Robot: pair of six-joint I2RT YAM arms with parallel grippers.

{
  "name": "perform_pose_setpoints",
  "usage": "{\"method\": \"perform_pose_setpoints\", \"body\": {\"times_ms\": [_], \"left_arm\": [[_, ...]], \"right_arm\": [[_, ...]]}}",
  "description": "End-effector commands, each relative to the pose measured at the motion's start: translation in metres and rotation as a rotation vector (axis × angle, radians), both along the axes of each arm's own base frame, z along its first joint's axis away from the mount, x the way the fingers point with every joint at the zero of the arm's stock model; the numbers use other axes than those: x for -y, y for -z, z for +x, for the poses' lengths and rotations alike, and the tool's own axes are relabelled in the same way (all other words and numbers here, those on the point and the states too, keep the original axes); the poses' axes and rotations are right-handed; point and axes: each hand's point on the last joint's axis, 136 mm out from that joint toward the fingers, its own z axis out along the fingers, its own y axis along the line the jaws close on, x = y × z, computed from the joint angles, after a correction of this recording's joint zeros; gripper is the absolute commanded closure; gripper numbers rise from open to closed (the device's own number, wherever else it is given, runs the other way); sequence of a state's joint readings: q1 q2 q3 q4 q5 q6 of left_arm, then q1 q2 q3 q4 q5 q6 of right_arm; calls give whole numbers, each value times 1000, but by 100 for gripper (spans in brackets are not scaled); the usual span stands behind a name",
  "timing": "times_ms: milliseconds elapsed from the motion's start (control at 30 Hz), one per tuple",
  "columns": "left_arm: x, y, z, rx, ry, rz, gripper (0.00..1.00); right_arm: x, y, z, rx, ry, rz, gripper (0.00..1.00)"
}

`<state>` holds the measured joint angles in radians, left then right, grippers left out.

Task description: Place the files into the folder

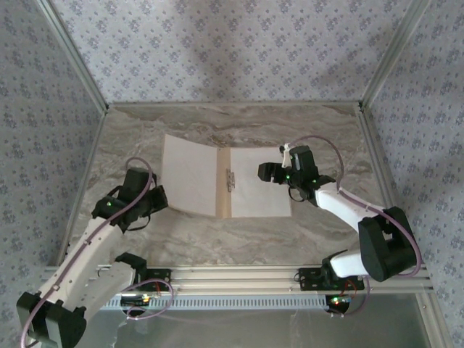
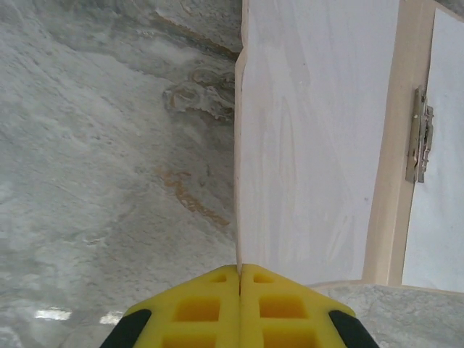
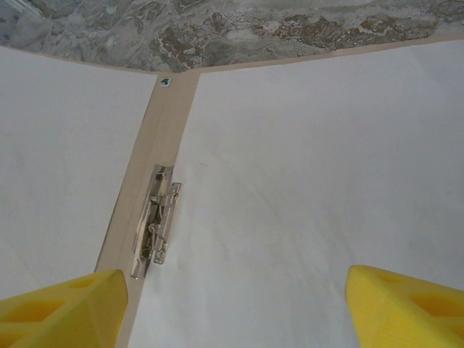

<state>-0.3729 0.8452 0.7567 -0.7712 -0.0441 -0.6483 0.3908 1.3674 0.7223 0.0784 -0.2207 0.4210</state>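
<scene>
Two claws: left claw (image 2: pixel 239 275) pressed together, seemingly on folder (image 2: pixel 391 181) edge; right claw (image 3: pixel 235 297) spread above files (image 3: pixel 304 181).

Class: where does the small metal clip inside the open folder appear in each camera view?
Top external: the small silver metal clip sits at picture centre.
Left wrist: clip at the right edge, upper half.
Right wrist: clip lower left.
Shared landmark: the bare spine strip of the tan cardboard folder, alongside it.
</scene>
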Motion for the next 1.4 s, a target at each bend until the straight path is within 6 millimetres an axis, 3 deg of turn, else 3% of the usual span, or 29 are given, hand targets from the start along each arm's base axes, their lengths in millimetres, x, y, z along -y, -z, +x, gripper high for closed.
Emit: {"method": "perform_pose_setpoints", "body": {"times_ms": [0, 367, 600, 833, 1033, 1267, 1367], "left_arm": [[-14, -18, -3, -7, 31, 118, 100], [-39, -68, 5, 24, 42, 365, 100], [-22, -103, 6, 128, 83, 466, 100], [19, -115, 9, 200, 173, 569, 100], [77, -127, 2, 300, 318, 633, 100], [132, -102, 0, 247, 429, 590, 100], [158, -86, -4, 205, 479, 510, 100]], "right_arm": [[5, 1, -2, 6, 5, -24, 19], [7, 3, -4, -7, 18, -12, 19], [8, 5, -2, -12, 23, -10, 19], [13, 9, 0, -29, 49, -18, 19], [17, 13, 0, -55, 67, 16, 19], [37, 20, 3, -97, 143, 40, 19], [41, 13, 3, -66, 147, 31, 20]]}}
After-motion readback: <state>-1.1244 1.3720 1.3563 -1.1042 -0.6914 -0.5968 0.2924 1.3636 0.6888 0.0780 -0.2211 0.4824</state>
